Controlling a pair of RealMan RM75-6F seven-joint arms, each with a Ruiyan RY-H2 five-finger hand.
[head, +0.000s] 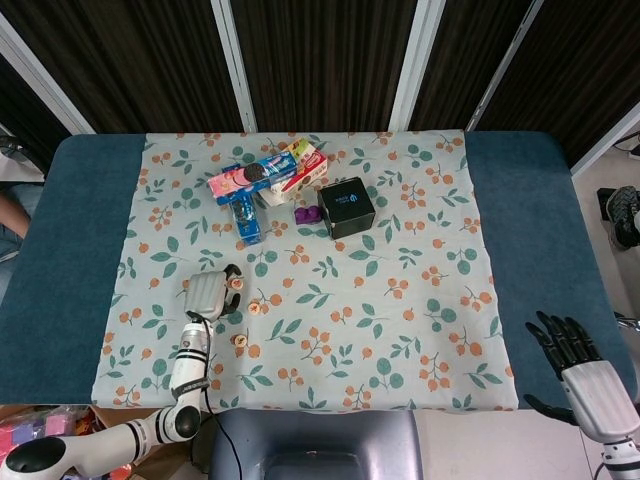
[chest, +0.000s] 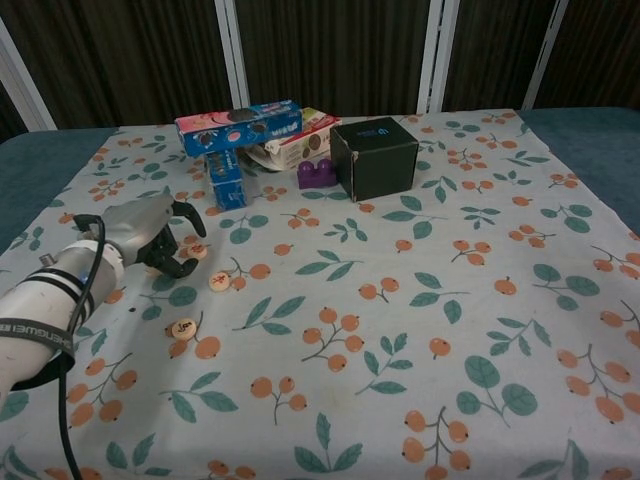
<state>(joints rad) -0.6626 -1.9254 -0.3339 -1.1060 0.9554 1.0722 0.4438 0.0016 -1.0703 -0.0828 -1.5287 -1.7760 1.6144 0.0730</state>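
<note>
The left hand (chest: 150, 232) is seen low over the flowered cloth (head: 400, 330) on the worktop, fingers curled downward like a claw around a small round wooden token (chest: 197, 251); whether the token is actually gripped cannot be told, as the fingertips hide part of it. In the head view the same hand (head: 208, 293) sits at the cloth's left part with that token (head: 236, 283) at its fingertips. A second token (chest: 219, 283) lies just beside the hand, and a third token (chest: 182, 327) lies nearer the front edge. The right hand (head: 585, 372) is held off the cloth beyond the worktop's near right corner, fingers spread, nothing in it. At the far side a blue biscuit box (chest: 238, 126), a small blue carton (chest: 224, 181), a purple brick (chest: 316, 173) and a black box (chest: 374, 157) are grouped together, well apart from both hands.
</note>
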